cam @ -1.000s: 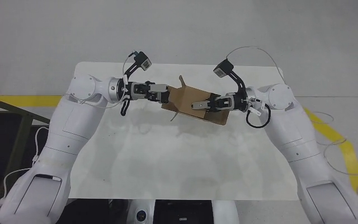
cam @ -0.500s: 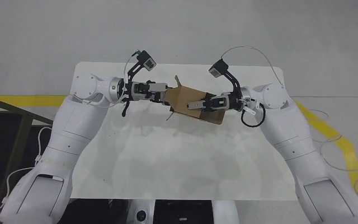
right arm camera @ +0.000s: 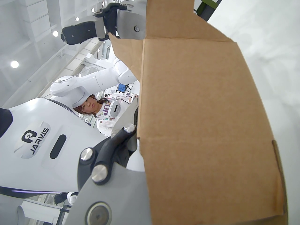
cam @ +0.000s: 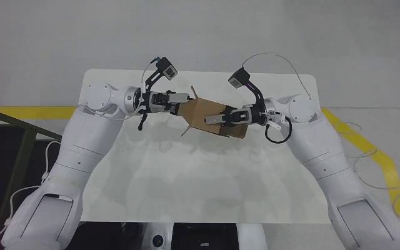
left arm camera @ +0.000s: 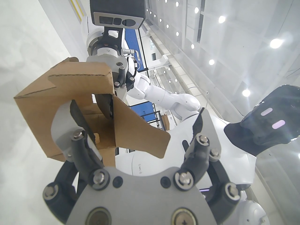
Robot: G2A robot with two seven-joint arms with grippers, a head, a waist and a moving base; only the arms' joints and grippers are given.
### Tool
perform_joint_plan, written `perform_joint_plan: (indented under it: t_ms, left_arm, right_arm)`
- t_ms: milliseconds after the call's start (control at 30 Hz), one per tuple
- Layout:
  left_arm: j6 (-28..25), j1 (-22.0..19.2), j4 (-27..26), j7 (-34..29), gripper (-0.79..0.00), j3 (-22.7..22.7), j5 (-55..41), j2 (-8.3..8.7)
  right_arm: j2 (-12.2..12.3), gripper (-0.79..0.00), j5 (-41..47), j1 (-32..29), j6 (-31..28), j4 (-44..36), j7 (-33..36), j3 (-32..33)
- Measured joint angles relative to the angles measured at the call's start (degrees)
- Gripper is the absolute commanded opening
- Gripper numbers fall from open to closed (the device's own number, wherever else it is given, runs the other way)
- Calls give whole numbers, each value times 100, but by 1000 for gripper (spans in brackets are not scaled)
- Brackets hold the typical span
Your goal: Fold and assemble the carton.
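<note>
The left gripper (left arm camera: 137, 115) is standing at the carton's open end with its fingers spread wide. A loose flap (left arm camera: 140, 132) is lying between them, not yet pinched. The carton (cam: 209, 114) is hanging above the middle of the table (cam: 125, 187), spanning the gap between the two arms. It is probably handling as a light item: thin corrugated board, stiff across each panel, hinging freely at the score lines and denting under hard point pressure. Grips are best placed flat on a panel or on a flap's free edge. The right gripper (cam: 220, 117) is clamping one side wall. Compared with the earlier frames, the carton is sitting closer to the left arm and is turned slightly, the right arm having advanced with it.
</note>
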Motion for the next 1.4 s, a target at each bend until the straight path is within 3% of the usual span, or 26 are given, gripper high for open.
perform_joint_plan:
  t_ms: [467, 1400]
  left_arm:
    - [-48, 122, -93, 66, 0, -320, 275, 83]
    - [58, 229, -333, 105, 0, -283, 351, 63]
  right_arm:
    - [93, -785, 193, -114, -172, 140, -200, 371]
    - [80, -785, -406, -315, -199, 84, -1817, 696]
